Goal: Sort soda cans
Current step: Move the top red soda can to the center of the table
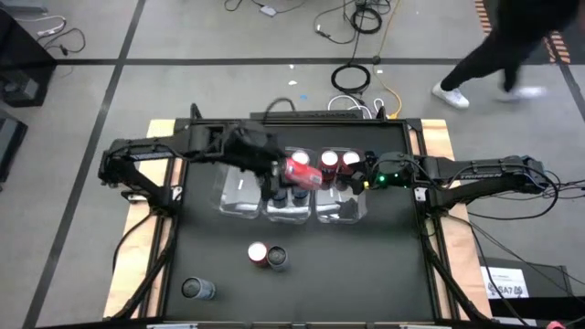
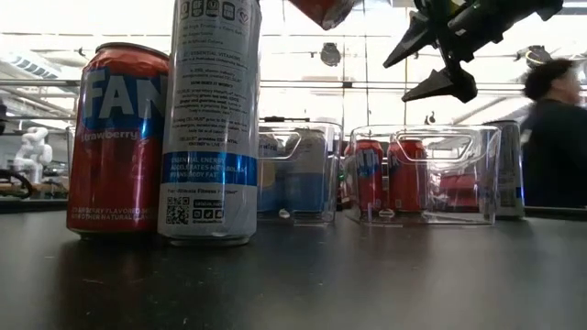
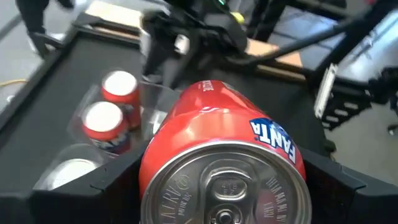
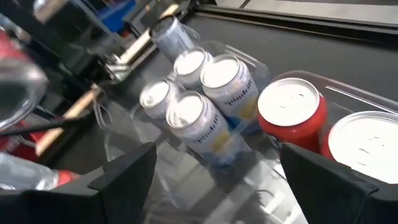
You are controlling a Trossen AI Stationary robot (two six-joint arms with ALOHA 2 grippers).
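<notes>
My left gripper (image 1: 291,171) hangs over the clear bins, shut on a red Fanta can (image 3: 224,155). My right gripper (image 4: 227,186) is open, above the right bin (image 1: 352,208) and touching nothing. Two red cans (image 1: 339,163) stand in that bin. Several blue-silver cans (image 4: 199,93) stand in the middle bin (image 1: 289,212). A red can (image 2: 119,137) and a tall blue-silver can (image 2: 211,119) stand together on the table's near half. A dark grey can (image 1: 196,290) stands near the near-left corner. My left gripper pinches the red can by its side wall (image 3: 155,149), one finger (image 3: 118,177) on each flank, near the silvery top end (image 3: 224,186). The can lies level along the fingers, its top facing the wrist camera, and it is lifted clear above the bins.
Three clear bins sit side by side across the middle of the black table; the left bin (image 1: 239,194) is empty. The two arms are close over the bins. A person (image 1: 512,46) walks on the floor beyond the far edge. Open table lies toward the near-right.
</notes>
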